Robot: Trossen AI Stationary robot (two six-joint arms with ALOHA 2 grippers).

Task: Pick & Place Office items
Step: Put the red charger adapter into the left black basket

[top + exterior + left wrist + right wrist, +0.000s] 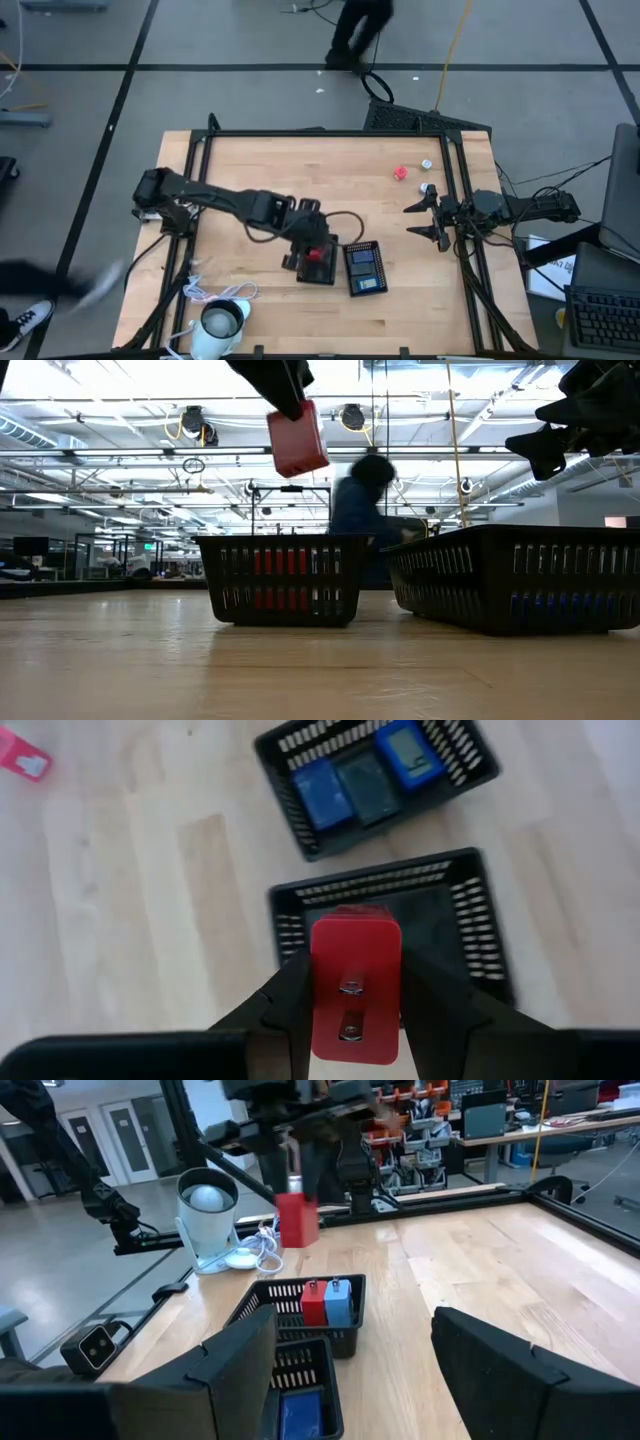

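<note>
My left gripper (314, 243) hangs over the left black tray (330, 275) and is shut on a red block (297, 438). In the right wrist view a red block (314, 1302) and a light blue block (339, 1302) stand in that tray (262, 1302). The right tray (365, 290) holds blue blocks (322, 792). Another red block (400, 172) and two silvery-white bits (426, 164) (424, 187) lie on the table's far right part. My right gripper (418, 220) waits open near the right edge, touching nothing. My left gripper pinches the red block (355, 985) between its two fingers (290, 1005), which sit on two opposite sides of its upper end (288, 412). The fingers come from above, pointing down. The block hangs slightly tilted, lifted clear above the left tray (285, 580).
A white cup-like thing with a cord (222, 322) stands near the table's near left edge. The two trays sit side by side at the table's middle. A person (365, 490) moves beyond the far edge. Bare wood lies left of the trays.
</note>
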